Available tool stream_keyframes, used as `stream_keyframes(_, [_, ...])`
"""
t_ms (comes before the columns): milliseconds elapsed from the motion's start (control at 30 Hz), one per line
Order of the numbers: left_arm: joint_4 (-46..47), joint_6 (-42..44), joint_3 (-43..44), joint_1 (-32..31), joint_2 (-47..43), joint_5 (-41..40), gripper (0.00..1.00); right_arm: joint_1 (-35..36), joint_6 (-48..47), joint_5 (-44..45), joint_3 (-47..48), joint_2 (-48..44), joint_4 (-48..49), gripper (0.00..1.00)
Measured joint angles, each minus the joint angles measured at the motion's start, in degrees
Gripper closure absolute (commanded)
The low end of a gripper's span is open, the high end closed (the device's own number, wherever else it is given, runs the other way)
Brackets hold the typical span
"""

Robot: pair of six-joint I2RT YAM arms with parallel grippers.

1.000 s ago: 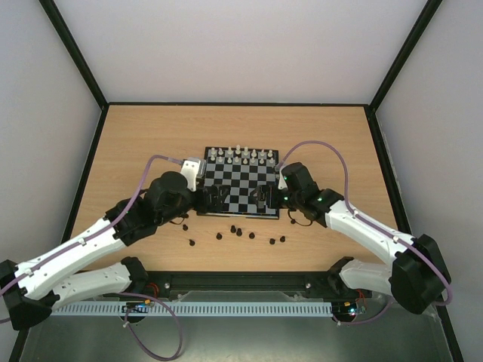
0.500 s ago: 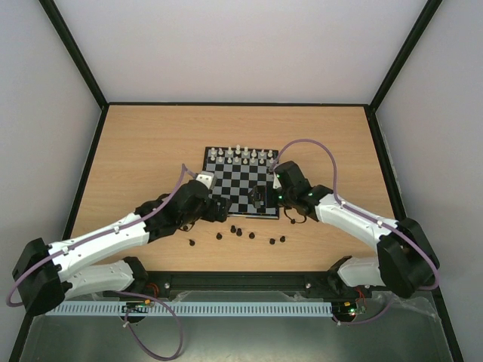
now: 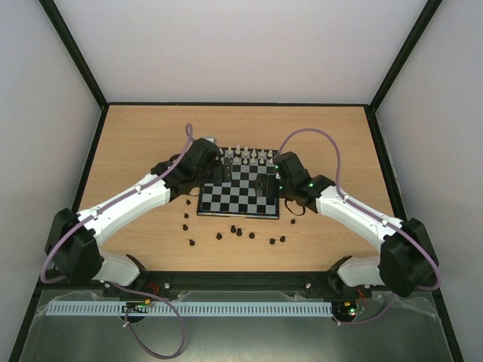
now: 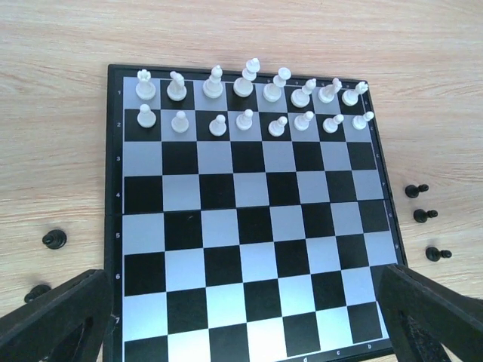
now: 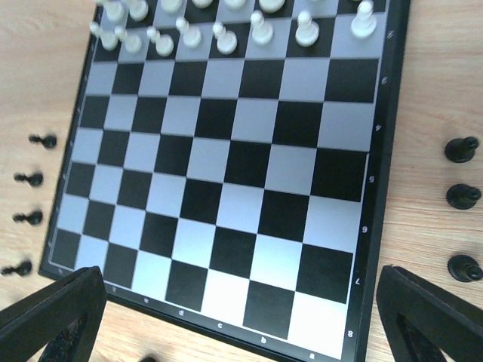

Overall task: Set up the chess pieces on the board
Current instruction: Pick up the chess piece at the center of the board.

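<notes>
The board lies flat at the table's middle, and it also shows in the left wrist view and the right wrist view. White chess pieces fill its two far rows. Black chess pieces lie scattered on the table in front of the board and to its left. My left gripper hovers over the board's far left part, open and empty. My right gripper hovers over the board's right side, open and empty.
Loose black pieces lie on the wood on both sides of the board: several black pieces on one side, three black pieces close to the other edge. The table has a raised black rim and white walls around it.
My left arm has swung from the board's near left corner up to its far left side. My right gripper has shifted slightly farther over the board. No piece has moved.
</notes>
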Motion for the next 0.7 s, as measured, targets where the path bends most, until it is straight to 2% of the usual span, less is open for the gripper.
stream_keyframes(233, [-8.5, 0.7, 7.5, 1.8, 2.3, 0.5, 0.01, 0.0, 6.9, 2.6, 9.6, 0.4, -12.8, 0.01])
stream_keyframes(367, [-11.4, 0.8, 7.6, 4.2, 1.1, 2.0, 0.01, 0.0, 9.2, 3.2, 12.3, 0.6, -17.5, 0.01])
stream_keyframes(533, [-12.0, 0.3, 1.7, 6.9, -2.2, 8.1, 0.01, 0.0, 11.1, 3.1, 10.6, 0.6, -20.4, 0.01])
stream_keyframes(700, [-13.6, 0.0, -1.9, 7.2, -4.0, 12.2, 0.01, 0.0, 12.4, 3.1, 4.3, -0.2, -21.4, 0.01])
